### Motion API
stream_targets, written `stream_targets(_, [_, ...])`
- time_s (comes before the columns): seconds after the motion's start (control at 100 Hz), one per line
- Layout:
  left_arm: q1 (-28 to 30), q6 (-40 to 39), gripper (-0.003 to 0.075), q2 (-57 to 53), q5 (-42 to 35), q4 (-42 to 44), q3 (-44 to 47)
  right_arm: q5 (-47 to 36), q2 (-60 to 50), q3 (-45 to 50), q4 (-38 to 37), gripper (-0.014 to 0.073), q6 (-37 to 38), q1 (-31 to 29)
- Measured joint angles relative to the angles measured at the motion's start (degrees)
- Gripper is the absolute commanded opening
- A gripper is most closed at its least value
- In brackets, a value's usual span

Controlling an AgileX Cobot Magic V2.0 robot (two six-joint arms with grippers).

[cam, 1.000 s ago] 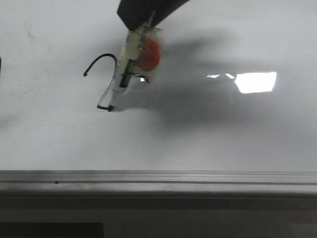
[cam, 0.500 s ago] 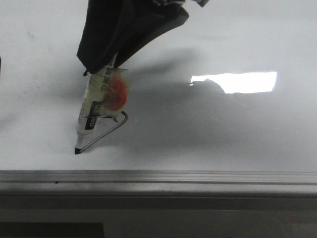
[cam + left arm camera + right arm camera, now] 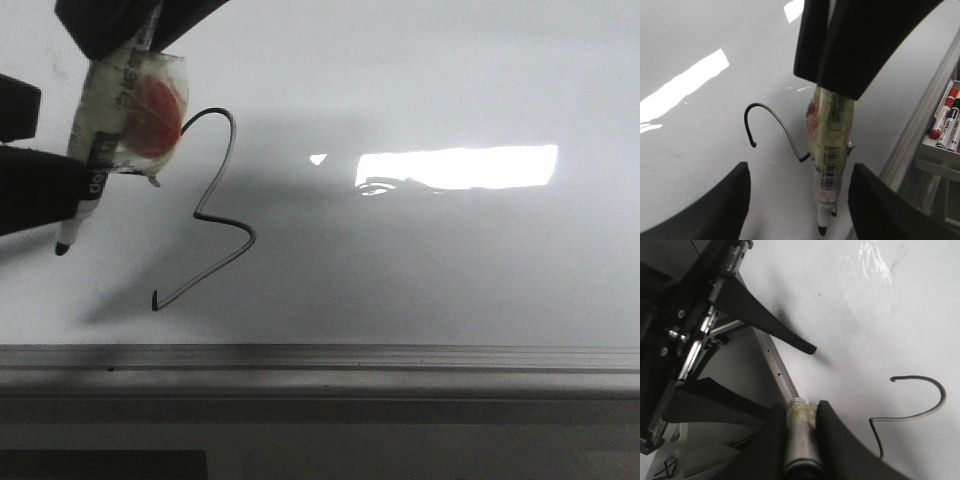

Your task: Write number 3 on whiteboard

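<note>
The number 3 (image 3: 216, 172) is a thin black angular line on the whiteboard (image 3: 450, 290), left of centre. My right gripper (image 3: 120, 40) is shut on a marker pen (image 3: 105, 130) with a red sticker. The pen's tip hangs left of the 3 and looks lifted off the board. The right wrist view shows the right gripper (image 3: 800, 415) clamped on the pen (image 3: 801, 440), with part of the 3 (image 3: 925, 410) beside it. My left gripper (image 3: 45, 140) is open at the left edge. In the left wrist view the left gripper (image 3: 797, 200) is spread either side of the pen (image 3: 832, 155).
A grey metal ledge (image 3: 320, 360) runs along the board's near edge. A bright rectangular light reflection (image 3: 460, 168) lies right of the 3. A holder with spare markers (image 3: 945, 125) sits beyond the ledge in the left wrist view.
The pen drew the lower strokes of the 3, then moved up and left away from the line. The left gripper's fingers have come into the front view at the left edge.
</note>
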Motion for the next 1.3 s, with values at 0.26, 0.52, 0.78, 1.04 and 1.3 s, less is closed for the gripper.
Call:
stream_targets(0.26, [0.0, 0.0, 0.0161, 3.76, -3.52, 0.0, 0.0, -1.01, 0.0, 0.0, -0.13, -0.0064, -0.23, 1.47])
stream_targets(0.52, [0.0, 0.08, -0.002, 4.13, -4.46, 0.87, 0.0, -2.53, 0.0, -0.11, -0.38, 0.0029, -0.23, 1.47])
stream_targets(0.78, [0.0, -7.95, -0.002, 4.13, -3.35, -1.39, 0.0, -2.45, -0.53, -0.11, -0.38, 0.064, -0.23, 0.16])
stream_targets(1.04, [0.0, -15.79, -0.002, 4.41, 1.88, -27.53, 0.0, -2.45, -4.57, -0.11, -0.7, 0.0553, -0.23, -3.07])
stream_targets(1.3, [0.0, -16.12, -0.002, 8.08, 3.16, -37.44, 0.0, -2.45, -5.21, -0.11, -0.7, 0.0539, -0.23, -3.07])
